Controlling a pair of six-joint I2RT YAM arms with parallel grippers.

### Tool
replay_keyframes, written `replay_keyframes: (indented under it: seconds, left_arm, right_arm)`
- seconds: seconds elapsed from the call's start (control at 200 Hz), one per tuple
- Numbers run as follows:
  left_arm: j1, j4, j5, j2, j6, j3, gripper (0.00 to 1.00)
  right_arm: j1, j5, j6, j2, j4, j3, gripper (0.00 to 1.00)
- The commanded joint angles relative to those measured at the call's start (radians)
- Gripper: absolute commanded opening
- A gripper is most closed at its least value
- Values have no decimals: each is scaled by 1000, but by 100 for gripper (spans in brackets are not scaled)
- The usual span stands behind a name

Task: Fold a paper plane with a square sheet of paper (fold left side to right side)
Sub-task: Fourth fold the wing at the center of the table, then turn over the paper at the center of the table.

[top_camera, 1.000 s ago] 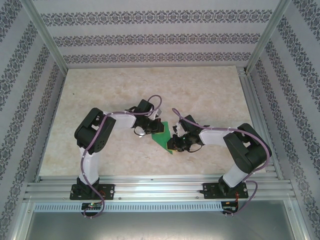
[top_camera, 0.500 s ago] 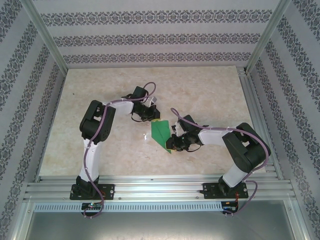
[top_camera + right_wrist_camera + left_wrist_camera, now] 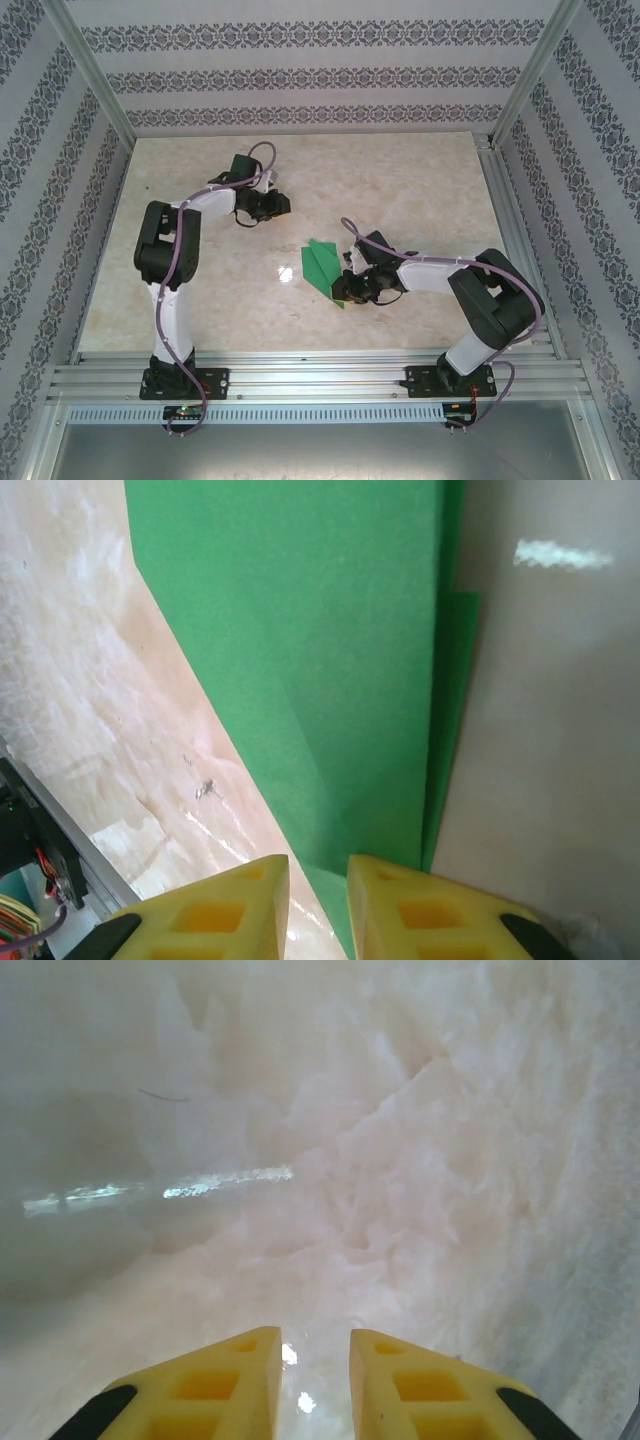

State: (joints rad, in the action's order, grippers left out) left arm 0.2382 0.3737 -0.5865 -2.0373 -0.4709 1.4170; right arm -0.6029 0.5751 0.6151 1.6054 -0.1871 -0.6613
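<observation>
Paper plane [image 3: 320,268]: layered dart lay flat, apparently near done. Left gripper [image 3: 315,1345], right gripper [image 3: 318,872]: fingers slightly apart, empty.

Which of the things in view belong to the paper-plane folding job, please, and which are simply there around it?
Belongs to the job:
- folded green paper, lying on the table
- right gripper, at the paper's near corner
- left gripper, apart from the paper, nothing between its fingers

Simply there:
- marble-look table
- aluminium rails
- patterned walls
</observation>
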Motion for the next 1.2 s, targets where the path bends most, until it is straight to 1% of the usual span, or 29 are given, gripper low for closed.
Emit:
replay_keyframes:
  seconds: [0.0, 0.09, 0.195, 0.32, 0.365, 0.46, 0.54, 0.615, 0.734, 0.784, 0.909, 1.194]
  left_arm:
    - [-9, -18, 14, 166, 37, -87, 28]
    - [-9, -72, -33, 262, 1, -214, 31]
    - [-4, -198, -89, 372, -87, -392, 33]
    - [29, -327, -98, 471, -183, -571, 37]
    - [51, -370, -97, 490, -218, -617, 39]
    - [105, -459, -104, 487, -289, -668, 42]
    - [154, -527, -101, 456, -334, -680, 43]
    - [185, -558, -83, 432, -351, -676, 43]
    - [205, -539, -66, 399, -339, -647, 43]
    - [210, -540, -66, 387, -338, -641, 43]
    - [215, -541, -64, 369, -337, -642, 43]
    - [216, -522, -68, 359, -325, -630, 43]
  right_arm:
    - [-12, -79, -40, -57, -157, -9, 29]
    - [-6, -111, -76, -129, -222, -55, 33]
    - [28, -152, -121, -199, -288, -103, 43]
    - [98, -162, -153, -236, -275, -103, 51]
    - [117, -160, -163, -227, -257, -101, 52]
    - [134, -133, -159, -182, -174, -89, 53]
    - [148, -66, -129, -124, -42, -65, 53]
    - [155, -13, -111, -57, 58, -60, 53]
    - [155, 23, -100, 34, 133, -70, 53]
    - [155, 33, -104, 65, 143, -73, 52]
    - [154, 75, -90, 116, 195, -68, 44]
    - [155, 117, -78, 107, 240, -56, 20]
